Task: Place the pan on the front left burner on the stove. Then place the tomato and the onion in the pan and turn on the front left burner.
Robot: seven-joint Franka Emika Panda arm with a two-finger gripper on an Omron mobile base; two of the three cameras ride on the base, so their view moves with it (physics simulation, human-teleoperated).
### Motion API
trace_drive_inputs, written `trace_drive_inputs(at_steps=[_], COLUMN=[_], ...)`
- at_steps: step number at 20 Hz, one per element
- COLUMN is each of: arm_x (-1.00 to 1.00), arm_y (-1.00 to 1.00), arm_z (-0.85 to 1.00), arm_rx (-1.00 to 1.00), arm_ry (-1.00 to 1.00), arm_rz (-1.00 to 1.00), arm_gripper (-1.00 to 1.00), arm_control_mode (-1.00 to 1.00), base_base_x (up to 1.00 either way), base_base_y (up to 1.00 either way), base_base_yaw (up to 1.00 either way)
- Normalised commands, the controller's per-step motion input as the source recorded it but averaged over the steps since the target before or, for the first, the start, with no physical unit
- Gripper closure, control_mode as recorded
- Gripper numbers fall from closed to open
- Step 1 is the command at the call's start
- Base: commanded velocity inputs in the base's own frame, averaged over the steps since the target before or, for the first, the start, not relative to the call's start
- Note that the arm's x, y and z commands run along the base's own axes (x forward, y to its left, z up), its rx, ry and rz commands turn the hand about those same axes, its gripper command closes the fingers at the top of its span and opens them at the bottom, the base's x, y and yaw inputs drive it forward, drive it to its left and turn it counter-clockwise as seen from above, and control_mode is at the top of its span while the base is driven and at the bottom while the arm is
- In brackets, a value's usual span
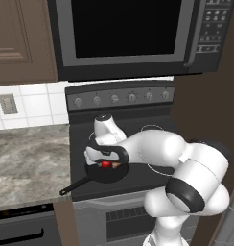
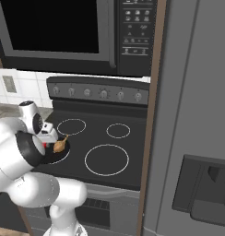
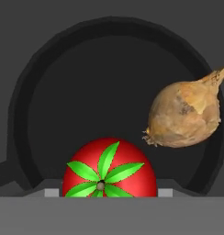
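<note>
A speckled stone counter (image 1: 28, 153) is seen at the left, under tiled wall and a wooden cabinet, with the black glass stove (image 2: 133, 152) beside it and a microwave (image 1: 123, 33) above. The pan (image 1: 109, 175) is set on the front left burner (image 2: 67, 156), its thin handle pointing out toward the counter edge. In the hand view the tomato (image 3: 109, 165) is seen stem-up between the finger tips, and the gripper (image 3: 108, 193) appears to be closed on it, above the pan floor. Right of it, the onion (image 3: 185, 117) lies inside the pan, its pointed tip over the rim.

The tomato is best lowered close to the pan floor, kept apart from the onion, and released gently so that it is not sent rolling; the hand is then best lifted straight up before the knobs (image 1: 114, 98) are approached.

The forearm is stretched leftward from the bent elbow at the lower right of the left base view, the hand pointed down over the pan. A grey refrigerator (image 2: 197, 115) closes the scene at the right.
</note>
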Motion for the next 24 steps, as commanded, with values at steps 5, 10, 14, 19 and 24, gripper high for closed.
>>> trace_drive_inputs(at_steps=[5,10,14,19,24], arm_x=[-0.17,-0.11,-0.01,0.0,0.0], arm_y=[0.0,0.0,0.0,0.0,0.0], arm_z=[-0.12,-0.07,-0.11,-0.16,-0.15], arm_rx=[0.0,0.0,0.0,0.02,0.05], arm_ry=[0.0,0.0,0.0,0.0,-0.01], arm_rz=[0.0,0.0,0.0,0.0,0.0], arm_gripper=[1.0,1.0,1.0,1.0,1.0], arm_control_mode=[-1.0,-1.0,-1.0,-1.0,-1.0], base_base_x=[0.0,0.0,0.0,0.0,0.0], base_base_y=[0.0,0.0,0.0,0.0,0.0], base_base_yaw=[0.0,0.0,0.0,0.0,0.0])
